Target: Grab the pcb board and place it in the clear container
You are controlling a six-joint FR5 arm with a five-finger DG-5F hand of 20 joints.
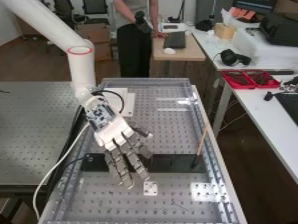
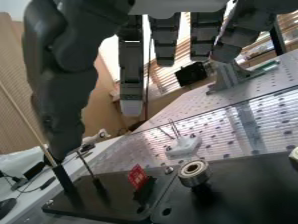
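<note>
I held my hand (image 1: 114,132) over the black base plate (image 2: 246,192), palm above one long edge and fingertips reaching across it. My fingers (image 1: 118,162) hung long and nearly straight, a little apart from one another, and my thumb (image 2: 65,90) hung away from them. Nothing was clamped between thumb and fingers.

The pcb board (image 2: 137,177), small and red with white marks, stood upright on the black base plate, in a dark holder (image 2: 146,191), and I was not touching it. A metal bearing (image 2: 193,170) sat near it on a short post, also on the plate, with a seam in the plate running between the two. Toward one end of the plate a thin wooden stick (image 1: 201,142) rose at a tilt from a black socket (image 2: 64,179), and a short dark rod (image 2: 85,164) leaned between that socket and the board.

Just beside the plate, on the long side my fingertips pointed to, lay a small white block (image 2: 183,146) with thin metal pins. The perforated table (image 1: 136,205) spread around the plate. Well apart from the plate, past its stick end, two red trays (image 1: 249,86) sat on another table (image 1: 269,111).
</note>
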